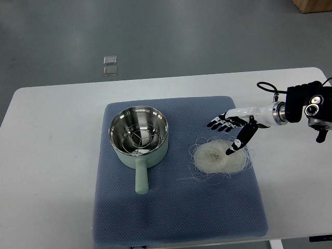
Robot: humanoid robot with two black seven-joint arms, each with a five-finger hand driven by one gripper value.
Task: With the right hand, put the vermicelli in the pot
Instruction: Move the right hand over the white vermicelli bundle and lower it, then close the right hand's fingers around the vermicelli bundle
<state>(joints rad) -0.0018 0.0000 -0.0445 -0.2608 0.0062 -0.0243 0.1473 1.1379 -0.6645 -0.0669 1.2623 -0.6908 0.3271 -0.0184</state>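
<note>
A pale bundle of vermicelli (217,158) lies coiled on the right part of the blue mat (176,218). To its left stands a light green pot (139,137) with a shiny steel inside, its handle pointing toward the front edge. My right hand (227,136) comes in from the right edge and hovers just above the bundle's upper right side. Its fingers (219,123) are spread and hold nothing, and the thumb tip reaches down to the noodles. The pot holds only a wire rack.
The mat lies on a white table (52,155). Two small clear squares (110,65) sit on the grey floor beyond the table's far edge. A brown box corner (314,5) shows at the top right.
</note>
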